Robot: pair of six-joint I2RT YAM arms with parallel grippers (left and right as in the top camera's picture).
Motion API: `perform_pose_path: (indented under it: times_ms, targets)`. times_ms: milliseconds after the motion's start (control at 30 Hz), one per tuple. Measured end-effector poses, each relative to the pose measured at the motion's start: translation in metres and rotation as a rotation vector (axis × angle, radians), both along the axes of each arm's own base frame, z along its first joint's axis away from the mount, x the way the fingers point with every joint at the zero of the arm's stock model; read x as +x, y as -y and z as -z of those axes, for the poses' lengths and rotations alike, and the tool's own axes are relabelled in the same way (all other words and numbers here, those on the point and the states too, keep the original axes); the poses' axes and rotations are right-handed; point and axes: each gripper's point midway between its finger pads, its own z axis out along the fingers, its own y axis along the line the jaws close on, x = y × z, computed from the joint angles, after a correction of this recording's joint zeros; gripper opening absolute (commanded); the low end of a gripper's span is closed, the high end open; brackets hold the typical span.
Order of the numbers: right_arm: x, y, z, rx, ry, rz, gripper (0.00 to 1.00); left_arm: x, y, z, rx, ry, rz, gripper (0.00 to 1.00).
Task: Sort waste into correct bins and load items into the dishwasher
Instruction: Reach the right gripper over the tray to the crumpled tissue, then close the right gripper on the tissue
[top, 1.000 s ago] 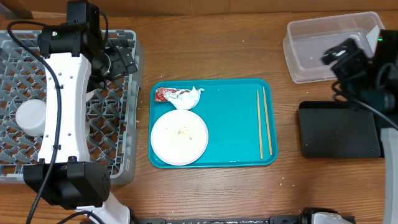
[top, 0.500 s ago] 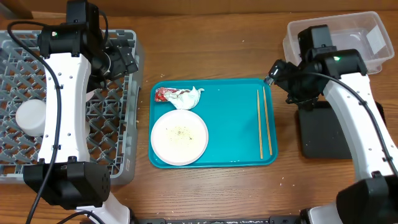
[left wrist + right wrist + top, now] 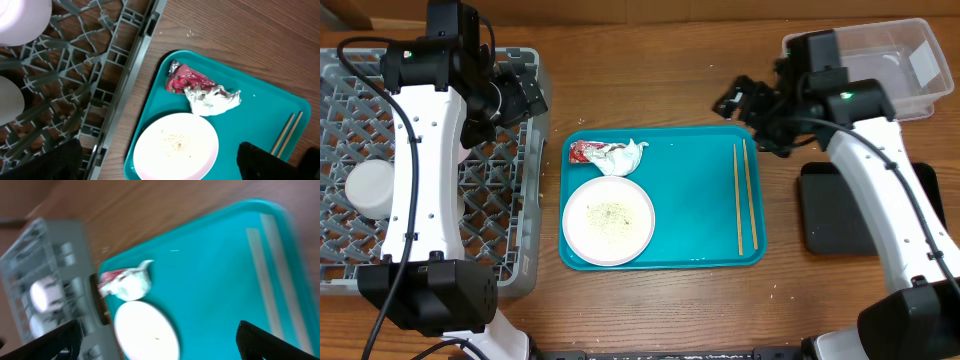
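A white plate dotted with rice-like crumbs lies on the teal tray. Just behind it are a red foil wrapper and a crumpled white tissue. Two wooden chopsticks lie along the tray's right side. The grey dish rack at left holds a white cup. My left gripper hangs open over the rack's right edge, holding nothing. My right gripper is open and empty above the tray's far right corner. The right wrist view is blurred but shows the plate and tissue.
A clear plastic tub with a white label stands at the back right. A shallow black tray lies in front of it. Bare wooden table surrounds the teal tray. Another white dish sits in the rack.
My right arm has swung left from just in front of the clear tub to the teal tray's far right corner. The left arm has barely moved.
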Motion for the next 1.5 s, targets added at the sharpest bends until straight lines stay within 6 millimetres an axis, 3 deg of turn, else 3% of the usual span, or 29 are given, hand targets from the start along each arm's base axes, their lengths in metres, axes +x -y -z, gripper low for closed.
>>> perform_pose_path:
  times_ms: [167, 300, 400, 533, 667, 867, 1233, 1500]
  targets:
    - [-0.003, -0.063, -0.014, 0.026, 0.120, -0.150, 1.00, 0.000, 0.002, 0.000, -0.009, 0.000, 0.003, 1.00]
    - [-0.004, -0.110, -0.010, 0.009, 0.188, -0.215, 1.00, -0.003, -0.002, 0.001, 0.010, -0.011, -0.003, 1.00]
    - [-0.001, -0.141, 0.011, -0.002, 0.194, -0.248, 1.00, -0.011, -0.013, 0.004, 0.059, -0.052, -0.051, 1.00]
    - [0.001, -0.173, 0.054, -0.029, 0.162, -0.286, 1.00, -0.020, -0.032, 0.006, 0.099, -0.090, -0.142, 1.00]
    - [0.000, -0.185, 0.080, -0.053, 0.137, -0.302, 0.96, -0.023, -0.045, 0.007, 0.136, -0.103, -0.169, 1.00]
    - [0.000, -0.190, 0.114, -0.092, 0.092, -0.305, 0.74, -0.026, -0.060, 0.006, 0.222, -0.111, -0.202, 1.00]
    - [-0.008, -0.223, 0.132, -0.103, 0.140, -0.350, 0.73, -0.028, -0.075, 0.003, 0.298, -0.109, -0.276, 1.00]
    - [0.006, -0.211, 0.144, -0.205, 0.181, -0.293, 0.73, -0.034, -0.081, 0.003, 0.331, -0.130, -0.288, 1.00]
